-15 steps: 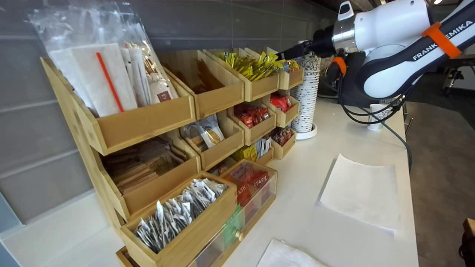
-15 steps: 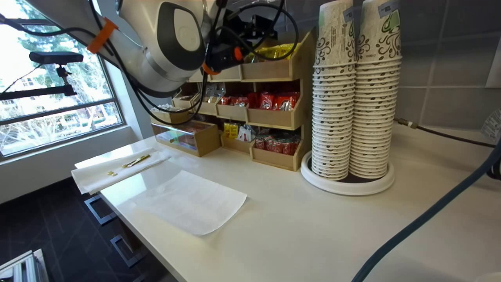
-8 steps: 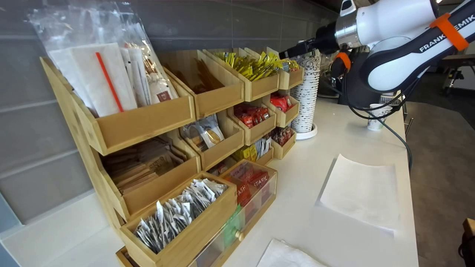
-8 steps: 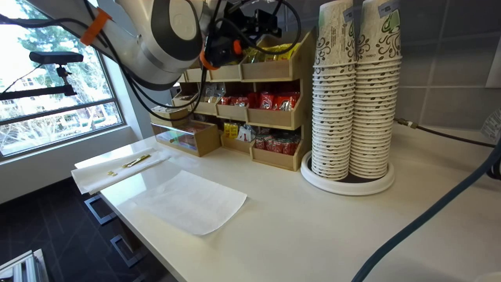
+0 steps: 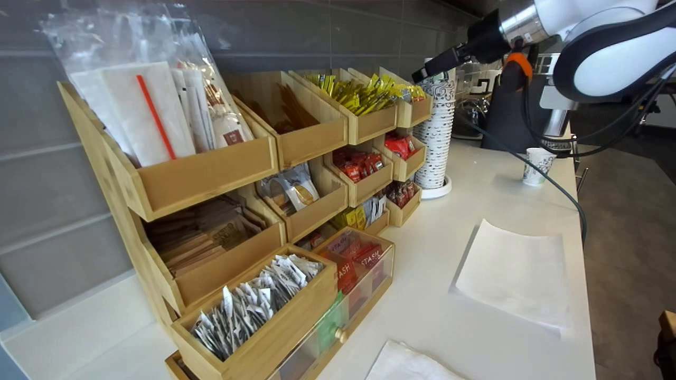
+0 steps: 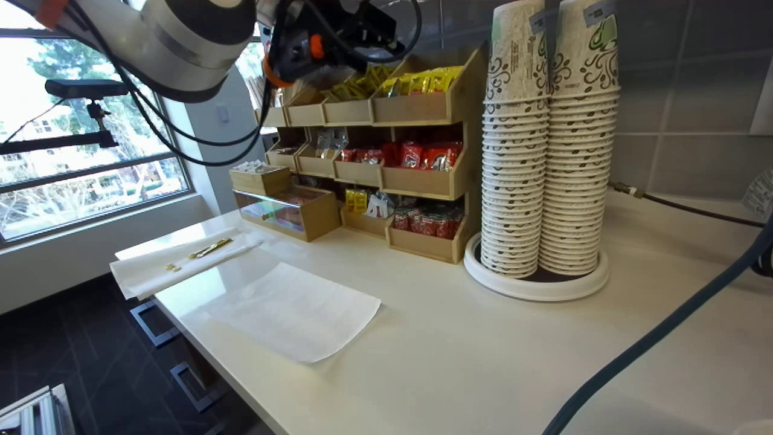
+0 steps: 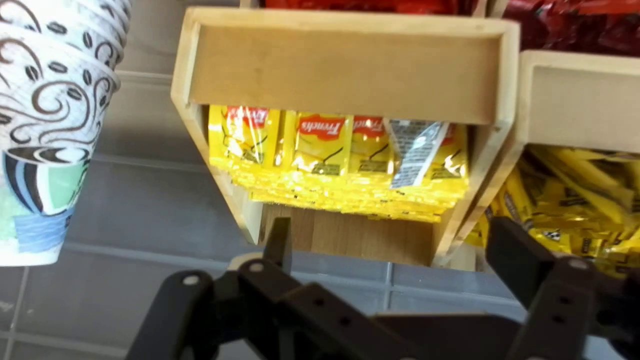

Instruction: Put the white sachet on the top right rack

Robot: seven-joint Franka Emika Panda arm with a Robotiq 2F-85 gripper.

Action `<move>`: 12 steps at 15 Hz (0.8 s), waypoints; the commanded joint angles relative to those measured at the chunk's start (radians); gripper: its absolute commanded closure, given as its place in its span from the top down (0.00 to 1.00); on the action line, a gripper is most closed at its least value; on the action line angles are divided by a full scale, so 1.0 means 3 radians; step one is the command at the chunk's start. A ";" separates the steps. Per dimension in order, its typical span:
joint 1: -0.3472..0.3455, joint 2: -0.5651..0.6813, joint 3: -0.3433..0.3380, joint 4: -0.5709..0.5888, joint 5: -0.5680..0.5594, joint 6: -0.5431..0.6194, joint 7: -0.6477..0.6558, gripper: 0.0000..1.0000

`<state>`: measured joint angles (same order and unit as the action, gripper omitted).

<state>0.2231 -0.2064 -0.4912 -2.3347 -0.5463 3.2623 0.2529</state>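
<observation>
Two-fingered and matte black, the gripper point(image 7: 395, 246) has its jaws spread wide along the lower edge of the wrist view. In both exterior views it hangs higher than the front board of the top right rack point(image 7: 345, 75), a light bamboo bin with slanted side walls at the end of a tiered wooden organiser point(image 6: 474, 151). The white sachet point(image 7: 416, 150), a small flat packet with grey print and a silvery sheen, lies in that bin on top of glossy yellow packets with red labels point(image 7: 320, 145). It rests aslant, touching them, nearer the right-hand side wall than the left in the wrist view. Next to this rack sits a matching wooden bin point(image 7: 582, 100) of jumbled thin yellow packets point(image 7: 595, 205), part of which the gripper hides in the wrist view. Directly beneath the rack, a lower wooden compartment point(image 6: 416, 181) holds shiny red packets point(image 6: 423, 156). Just beside the organiser, two tall stacks of upturned patterned paper cups point(image 6: 513, 181) stand on a round white tray point(image 6: 537, 294). On the pale glossy counter point(image 6: 459, 362) lies a large white paper sheet point(image 6: 296, 311), and farther along, another white sheet point(image 6: 142, 275) bears small gold-coloured scraps point(image 6: 211, 248).
</observation>
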 commanded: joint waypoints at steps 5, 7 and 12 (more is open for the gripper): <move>0.0640 -0.1245 -0.0338 -0.0448 0.0209 -0.1301 -0.0388 1.00; 0.0259 -0.1354 0.0044 -0.0490 0.0783 -0.1482 -0.0819 1.00; -0.0010 -0.1695 0.0290 -0.0487 0.1595 -0.2043 -0.1423 1.00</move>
<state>0.2615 -0.6404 -0.4478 -2.4584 -0.1929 2.7374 -0.0710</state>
